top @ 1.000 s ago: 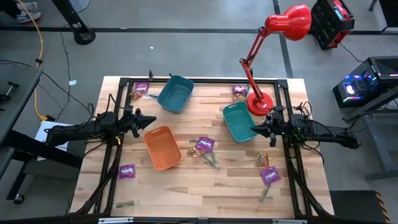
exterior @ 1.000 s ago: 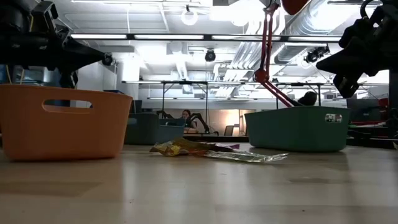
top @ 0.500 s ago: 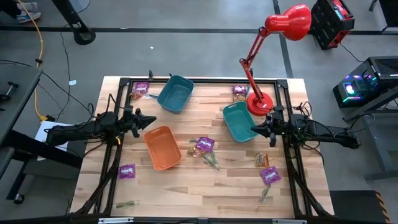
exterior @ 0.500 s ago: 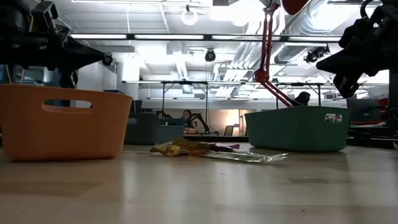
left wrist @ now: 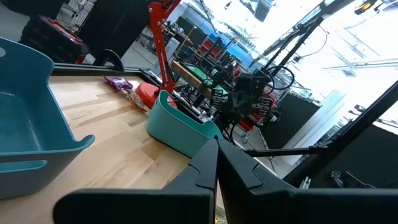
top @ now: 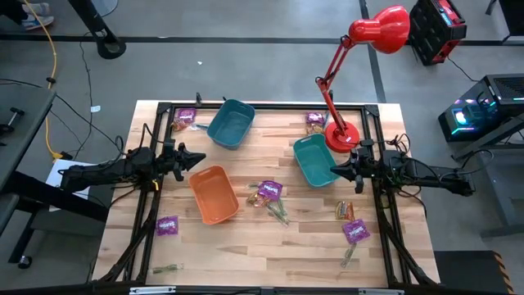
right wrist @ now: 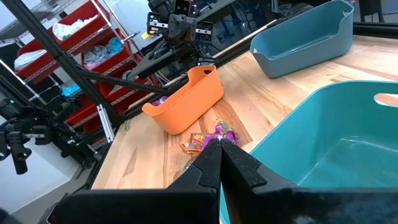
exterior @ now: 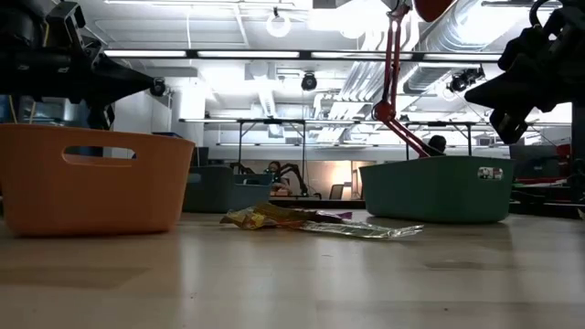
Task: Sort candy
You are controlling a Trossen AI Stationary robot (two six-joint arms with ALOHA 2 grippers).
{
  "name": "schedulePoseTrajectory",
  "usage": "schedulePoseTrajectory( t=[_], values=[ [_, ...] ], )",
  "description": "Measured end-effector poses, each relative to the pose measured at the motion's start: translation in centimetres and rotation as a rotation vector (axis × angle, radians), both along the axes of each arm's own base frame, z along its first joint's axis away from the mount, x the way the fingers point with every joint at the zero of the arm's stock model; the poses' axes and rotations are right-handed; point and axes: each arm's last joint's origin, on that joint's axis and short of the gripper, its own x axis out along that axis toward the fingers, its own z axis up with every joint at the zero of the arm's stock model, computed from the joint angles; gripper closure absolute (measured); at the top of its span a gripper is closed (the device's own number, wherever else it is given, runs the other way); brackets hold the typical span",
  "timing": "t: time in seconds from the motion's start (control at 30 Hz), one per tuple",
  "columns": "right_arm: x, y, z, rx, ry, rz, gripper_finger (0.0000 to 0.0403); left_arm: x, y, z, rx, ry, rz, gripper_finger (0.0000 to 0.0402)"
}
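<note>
The left gripper hangs above the table just beside the orange bin, with its fingers pressed together. The right gripper hangs at the edge of the teal bin, and its fingers are pressed together too. Neither one holds any candy.

A candy pile lies on the wooden table between the two grippers, well apart from both. More purple packets sit near the table corners. A thin piece lies low on the left, maybe a green stick.
</note>
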Motion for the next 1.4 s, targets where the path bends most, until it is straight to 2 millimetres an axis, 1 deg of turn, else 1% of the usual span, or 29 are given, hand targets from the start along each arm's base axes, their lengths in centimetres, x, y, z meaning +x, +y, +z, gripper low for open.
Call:
schedulePoseTrajectory(
  t=[0.77,0.87,0.93,1.0,1.07,1.17,1.2,1.23,1.3,1.4],
  values=[
    [0.0,0.0,0.0,-0.001,-0.002,-0.003,0.0402,0.0,0.0,0.0,0.0,0.0,0.0,0.0402],
    [0.0,-0.3,0.5,0.0,-0.05,-0.087,0.0402,0.0,0.0,0.0,0.0,0.0,0.0,0.0401],
    [0.0,-0.5,1.7,0.184,-0.202,-0.183,0.0402,0.0,0.0,0.0,-0.001,0.0,0.0,0.0402],
    [-0.3,-0.8,3.3,0.361,-0.412,-0.281,0.0402,0.0,0.0,0.0,0.0,0.001,0.0,0.0402],
    [-0.8,-0.9,5.0,0.368,-0.601,-0.298,0.0402,0.0,0.0,0.0,-0.001,0.0,0.0,0.0401],
    [-1.8,-0.5,8.2,0.281,-0.894,-0.129,0.0402,0.0,0.0,0.0,0.0,0.001,0.0,0.0402],
    [-2.0,-0.3,9.3,0.257,-0.943,-0.075,0.0402,0.0,0.0,0.0,-0.001,0.0,0.0,0.0402],
    [-2.0,-0.1,10.4,0.243,-0.952,-0.022,0.0402,0.0,0.0,0.0,0.0,0.0,0.0,0.0402],
    [-1.2,0.2,12.6,0.22,-0.867,0.046,0.0402,0.0,0.0,0.0,0.0,0.0,0.0,0.0402],
    [1.6,0.8,15.6,0.169,-0.573,0.081,0.0402,0.0,0.0,0.0,0.0,0.0,0.0,0.0401]
  ],
)
